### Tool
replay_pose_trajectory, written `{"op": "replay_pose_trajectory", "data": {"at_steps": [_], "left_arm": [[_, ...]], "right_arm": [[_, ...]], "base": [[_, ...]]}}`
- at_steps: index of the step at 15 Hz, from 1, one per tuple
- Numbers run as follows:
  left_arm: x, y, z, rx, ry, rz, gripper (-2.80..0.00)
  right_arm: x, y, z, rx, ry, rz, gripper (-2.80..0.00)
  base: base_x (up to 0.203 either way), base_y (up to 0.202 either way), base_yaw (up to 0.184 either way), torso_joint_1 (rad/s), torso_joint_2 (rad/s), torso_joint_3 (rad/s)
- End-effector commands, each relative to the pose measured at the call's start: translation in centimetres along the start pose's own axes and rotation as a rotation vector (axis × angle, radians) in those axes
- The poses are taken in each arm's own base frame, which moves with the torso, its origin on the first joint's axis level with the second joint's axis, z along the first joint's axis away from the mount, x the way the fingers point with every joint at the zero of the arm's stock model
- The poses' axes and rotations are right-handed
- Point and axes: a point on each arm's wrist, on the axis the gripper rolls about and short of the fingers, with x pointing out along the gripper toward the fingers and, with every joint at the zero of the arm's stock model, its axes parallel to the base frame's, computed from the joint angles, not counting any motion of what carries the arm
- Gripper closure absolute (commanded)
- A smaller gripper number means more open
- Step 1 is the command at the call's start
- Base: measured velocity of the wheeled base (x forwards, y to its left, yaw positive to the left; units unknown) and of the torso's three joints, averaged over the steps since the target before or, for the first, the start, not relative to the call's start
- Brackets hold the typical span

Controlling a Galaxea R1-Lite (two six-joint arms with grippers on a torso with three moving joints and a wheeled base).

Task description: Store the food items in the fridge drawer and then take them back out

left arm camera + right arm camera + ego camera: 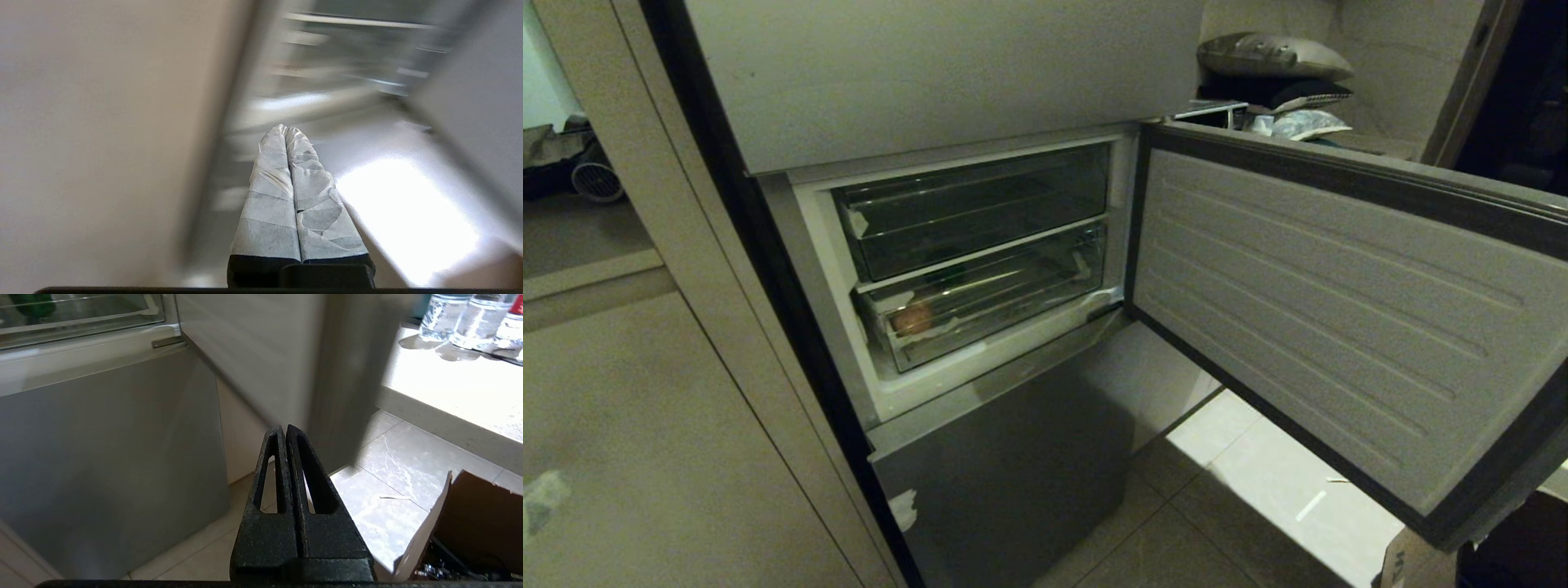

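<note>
A: Grey stone-look floor tiles (1176, 531) under the fridge, head view. What's inside?
B: Mid door (1339, 327) swung wide to the right, its inner face matte grey w/ shallow moulded ribs. White-framed compartment holds two clear plastic bins. Upper bin (972, 204) looks darker. Lower one is the fridge drawer (988, 302), shallow, wide, ribbed floor, whitish tape scraps at the corners.
A: Food item?
B: One small round orange-tan food item (912, 318) sitting in the drawer's left front corner, behind the clear front lip. Brushed grey steel panel (1005, 474) below. No arms in this view.
A: Left wrist view?
B: Heavy blur. Left gripper (286, 130) has both fingers wrapped in crinkled whitish tape, pressed together along their length, nothing between them. Beyond: smeared streaks of the fridge interior, a bright floor patch.
A: Right wrist view?
B: Right gripper (282, 428) is black, rough-grained, each finger a hollow triangle; tips meet, closed on nothing. It hangs low near the steel panel (102, 457). Cardboard box (470, 526) w/ torn flap just beside it, clear water bottles (461, 318) on a pale ledge further off, pale marbled tiles (388, 469) below
</note>
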Motion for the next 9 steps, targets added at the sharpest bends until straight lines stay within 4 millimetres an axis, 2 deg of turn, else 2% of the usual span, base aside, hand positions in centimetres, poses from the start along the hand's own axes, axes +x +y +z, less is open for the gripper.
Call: {"op": "replay_pose_trajectory", "data": {"at_steps": [1, 3, 5, 7, 9], "left_arm": [[-2.9, 1.6, -1.4, 0.059, -0.081, 0.137, 0.00], [-3.2, 2.7, -5.0, 0.164, -0.002, 0.149, 0.00], [-3.9, 3.4, -7.9, 0.287, 0.027, 0.019, 0.00], [-4.9, 3.8, -9.8, 0.350, -0.001, -0.100, 0.00], [-5.7, 4.1, -11.0, 0.370, -0.012, -0.132, 0.00]], "right_arm": [[0.2, 0.0, -0.8, 0.007, 0.025, 0.000, 0.00], [0.2, 0.0, -0.8, 0.010, 0.025, -0.002, 0.00], [0.2, 0.0, -0.8, 0.010, 0.025, -0.002, 0.00], [0.2, 0.0, -0.8, 0.010, 0.025, -0.002, 0.00], [0.2, 0.0, -0.8, 0.003, 0.025, 0.000, 0.00]], "base": [[0.000, 0.000, 0.000, 0.000, 0.00, 0.000], [0.000, 0.000, 0.000, 0.000, 0.00, 0.000], [0.000, 0.000, 0.000, 0.000, 0.00, 0.000], [0.000, 0.000, 0.000, 0.000, 0.00, 0.000], [0.000, 0.000, 0.000, 0.000, 0.00, 0.000]]}}
